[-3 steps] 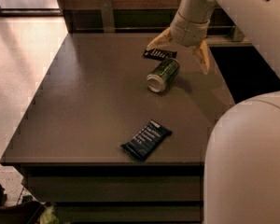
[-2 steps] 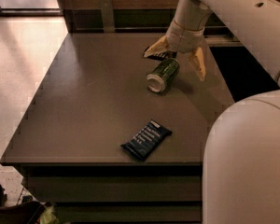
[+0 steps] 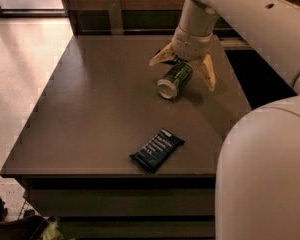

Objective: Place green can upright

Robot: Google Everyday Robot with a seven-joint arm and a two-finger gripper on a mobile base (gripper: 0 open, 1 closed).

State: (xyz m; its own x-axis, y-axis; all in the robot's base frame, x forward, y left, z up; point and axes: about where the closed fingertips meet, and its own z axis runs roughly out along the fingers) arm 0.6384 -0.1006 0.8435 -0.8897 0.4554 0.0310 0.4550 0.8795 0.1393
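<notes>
The green can lies on its side on the dark table, its silver end facing the front left. My gripper is right above the can's far end, open, with one tan finger to the left of the can and the other to its right. The fingers straddle the can and do not close on it. The white arm comes down from the upper right.
A flat dark snack bar wrapper lies near the table's front edge. Another dark wrapper is mostly hidden behind my gripper. The arm's large white body fills the lower right. The pale floor lies to the left.
My gripper has moved left and down toward the can, so its fingers now straddle the can's far end. The can and the front wrapper have not moved.
</notes>
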